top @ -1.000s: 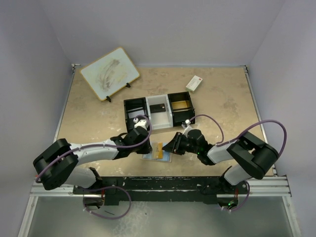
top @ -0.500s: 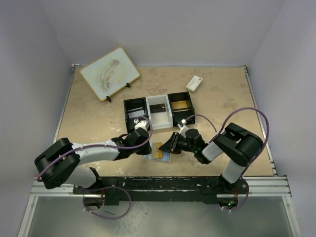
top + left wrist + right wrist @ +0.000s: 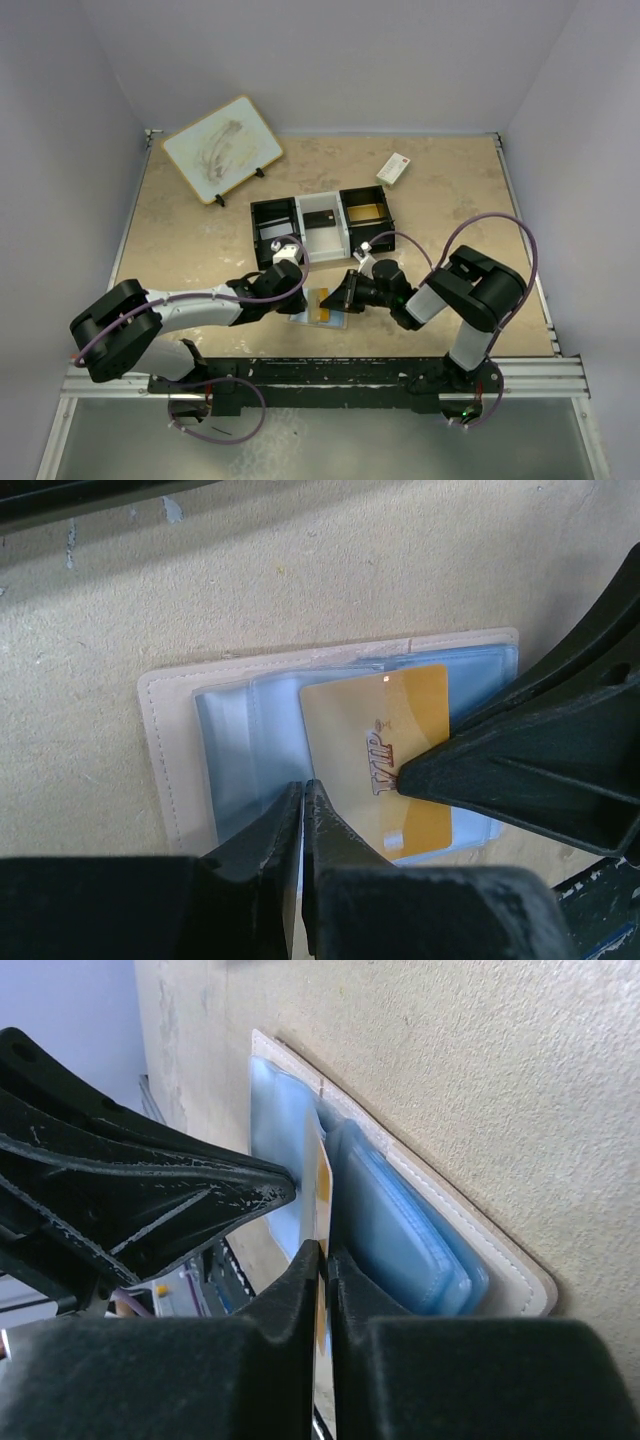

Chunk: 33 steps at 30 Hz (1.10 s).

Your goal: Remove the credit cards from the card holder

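Left gripper (image 3: 303, 786): jaws closed, tips on the open card holder (image 3: 165, 765)
Right gripper (image 3: 325, 1248): jaws pinching gold VIP card (image 3: 395, 715) by its edge

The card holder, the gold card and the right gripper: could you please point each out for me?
card holder (image 3: 235, 750), left wrist view, on its pale blue inner sleeve.
gold card (image 3: 360, 720), left wrist view, on its face above the lettering.
right gripper (image 3: 322, 1252), right wrist view, between its fingertips.
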Tool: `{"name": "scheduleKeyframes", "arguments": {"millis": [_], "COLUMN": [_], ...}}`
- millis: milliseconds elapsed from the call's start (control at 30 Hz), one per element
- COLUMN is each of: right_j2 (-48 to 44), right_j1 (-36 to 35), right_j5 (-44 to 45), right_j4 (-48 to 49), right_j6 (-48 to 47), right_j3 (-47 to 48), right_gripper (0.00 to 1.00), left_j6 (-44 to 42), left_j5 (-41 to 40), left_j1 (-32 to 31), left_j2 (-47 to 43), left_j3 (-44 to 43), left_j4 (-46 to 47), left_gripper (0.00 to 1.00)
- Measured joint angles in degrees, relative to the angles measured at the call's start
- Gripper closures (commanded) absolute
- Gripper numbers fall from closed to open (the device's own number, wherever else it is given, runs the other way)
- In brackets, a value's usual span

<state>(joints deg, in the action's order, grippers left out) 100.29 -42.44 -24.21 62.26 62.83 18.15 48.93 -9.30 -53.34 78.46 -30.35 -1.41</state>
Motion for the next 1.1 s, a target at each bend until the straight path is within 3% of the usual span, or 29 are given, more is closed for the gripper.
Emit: {"name": "scheduleKeyframes", "arguments": {"millis": [200, 500, 667, 833, 900, 1100], "right_j2": [-2.82, -25.31, -38.51, -50.27, -54.34, -62.62], "right_j1": [0.0, -0.26, -0.26, -0.26, -0.26, -0.28], "right_j5": [0.76, 12.72, 18.32, 21.99, 23.91, 36.76], "right_j4": [-1.95, -24.04, -32.54, -35.93, -37.11, -38.12], "right_j6": [0.17, -4.42, -10.64, -20.76, -26.27, -44.3], "right_j3": [-0.92, -1.81, -1.77, -1.77, -1.66, -0.61], "right_gripper": [1.0, 1.0, 1.0, 1.0, 1.0, 1.0], "left_j6": [0.07, 1.07, 1.03, 0.76, 0.13, -0.68], "left_j5": [-0.55, -2.1, -2.91, -3.58, -4.79, -12.59], "left_j1": [-0.11, -0.44, -0.44, -0.44, -0.44, -0.44], "left_j2": [-0.07, -1.75, -4.87, -11.54, -13.9, -20.02], "left_j3": [0.04, 1.01, 1.18, 0.79, -0.46, -5.9], "left_j4": [-0.02, -0.87, -4.37, -8.37, -11.23, -21.46], "left_gripper": [1.0, 0.97, 0.77, 0.64, 0.48, 0.42]}}
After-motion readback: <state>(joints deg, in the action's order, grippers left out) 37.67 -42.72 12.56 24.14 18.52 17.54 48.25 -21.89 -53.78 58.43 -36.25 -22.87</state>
